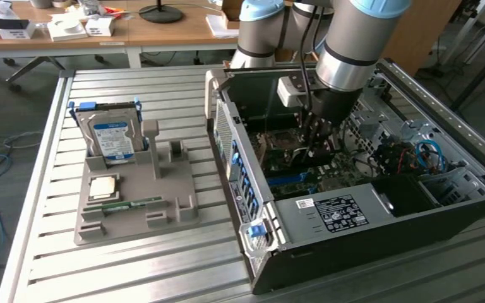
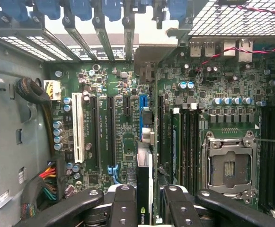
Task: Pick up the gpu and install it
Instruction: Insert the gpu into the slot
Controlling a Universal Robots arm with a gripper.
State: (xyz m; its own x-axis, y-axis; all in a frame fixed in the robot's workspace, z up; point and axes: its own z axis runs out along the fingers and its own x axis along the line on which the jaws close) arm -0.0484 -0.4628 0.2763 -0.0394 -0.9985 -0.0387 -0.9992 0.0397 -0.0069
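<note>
So, starting at the exterior view's left, well away from the gripper (image 2: pixel 144 193): the grey holder tray (image 1: pixel 133 222) has a hard drive (image 1: pixel 112 136) standing upright in its rear slot, with a CPU chip (image 1: pixel 103 186) and a memory stick (image 1: pixel 126 205) lying flat in front of it. Moving right, the open PC case (image 1: pixel 394 243) holds the motherboard (image 2: pixel 113 85) and a power supply (image 1: pixel 335 211), and the arm reaches down into it. The fingers (image 2: pixel 123 208) are pinched on the gpu (image 2: pixel 144 176), one on each face. The card is on edge right below the gripper, over the expansion slots. Its long axis runs parallel to them, with the bracket end toward the case's rear slot openings. Can't tell if it's actually seated.
</note>
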